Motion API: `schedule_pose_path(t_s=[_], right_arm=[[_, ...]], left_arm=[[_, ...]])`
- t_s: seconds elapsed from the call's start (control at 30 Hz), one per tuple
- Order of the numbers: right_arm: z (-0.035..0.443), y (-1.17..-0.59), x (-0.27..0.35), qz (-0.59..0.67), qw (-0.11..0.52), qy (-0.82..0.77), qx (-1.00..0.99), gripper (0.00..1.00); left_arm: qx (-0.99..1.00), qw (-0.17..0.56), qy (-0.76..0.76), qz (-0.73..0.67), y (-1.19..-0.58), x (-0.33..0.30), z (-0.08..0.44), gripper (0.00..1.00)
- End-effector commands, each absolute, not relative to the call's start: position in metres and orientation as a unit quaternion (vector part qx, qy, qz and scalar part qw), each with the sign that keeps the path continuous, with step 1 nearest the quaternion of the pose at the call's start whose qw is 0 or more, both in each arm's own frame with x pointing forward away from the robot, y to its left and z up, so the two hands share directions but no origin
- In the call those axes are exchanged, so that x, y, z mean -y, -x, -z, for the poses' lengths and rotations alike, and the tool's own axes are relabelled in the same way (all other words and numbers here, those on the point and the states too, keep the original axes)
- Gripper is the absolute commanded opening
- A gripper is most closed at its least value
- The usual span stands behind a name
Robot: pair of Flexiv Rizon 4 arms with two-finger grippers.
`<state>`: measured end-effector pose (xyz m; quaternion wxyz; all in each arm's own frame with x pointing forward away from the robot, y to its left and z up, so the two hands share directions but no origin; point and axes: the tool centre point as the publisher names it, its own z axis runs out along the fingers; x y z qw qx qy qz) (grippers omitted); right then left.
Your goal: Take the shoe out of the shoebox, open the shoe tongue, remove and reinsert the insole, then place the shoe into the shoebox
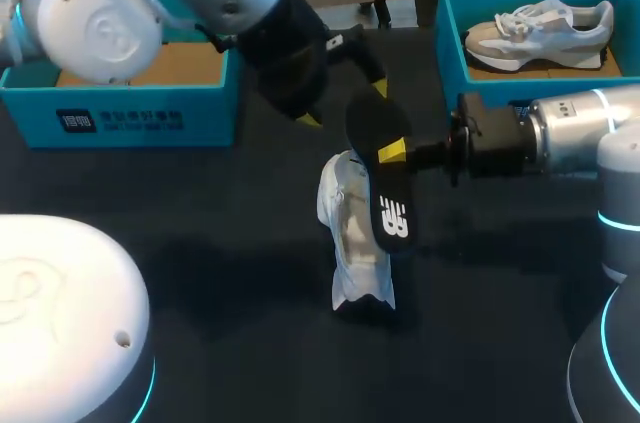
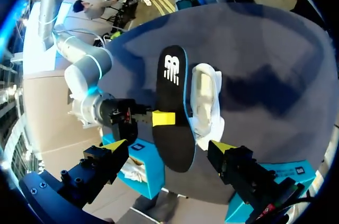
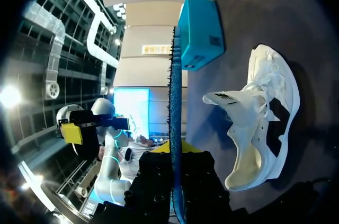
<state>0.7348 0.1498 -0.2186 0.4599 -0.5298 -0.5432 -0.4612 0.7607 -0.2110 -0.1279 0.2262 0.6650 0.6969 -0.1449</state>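
Shoe (image 1: 345, 243) lay out of its box near the middle of the dark table (image 1: 200, 253), opening facing up.

Left shoebox (image 1: 120, 118), blue, sat at 10 o'clock from it, well apart, and showed only its brown cardboard floor. Right shoebox (image 1: 450, 33) sat at 2 o'clock, with a second shoe (image 1: 540, 31) in it.

Left arm came in from 10 o'clock, right arm from 3 o'clock.

Insole (image 1: 390, 215), black with a white logo, was fully out of the shoe. It hung just beside the shoe on the 3 o'clock side. Contact with the upper could not be told.

Tongue (image 3: 225, 98) stood pulled out from the opening in the right wrist view.

Right gripper (image 1: 392, 151) was clamped on the insole about mid-length, with the insole edge-on between its fingers in its own wrist view. Left gripper (image 1: 345, 103) hung at 12 o'clock above the shoe, fingers spread wide and holding nothing.

Step in hand, as judged: removal was done and reinsertion had not begun.

Next move, as judged: bring the left gripper over the upper end of the insole to take hold of it, the right gripper staying still.
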Motion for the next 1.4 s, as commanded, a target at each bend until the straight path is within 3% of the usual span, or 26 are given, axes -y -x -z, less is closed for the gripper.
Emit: schedule_pose_path(t_s=[0.03,0.67,1.4], right_arm=[[0.219,-0.735,-0.152,0.461,0.459,0.531,0.543,0.00],[0.221,-0.737,-0.154,0.462,0.462,0.527,0.543,0.00],[0.217,-0.739,-0.154,0.456,0.462,0.526,0.550,0.00]], left_arm=[[-0.725,0.139,-0.670,0.081,-0.766,0.224,0.130,1.00],[-0.734,0.031,-0.678,0.028,-0.778,0.248,0.143,1.00],[-0.735,0.029,-0.678,0.022,-0.777,0.246,0.145,1.00]])
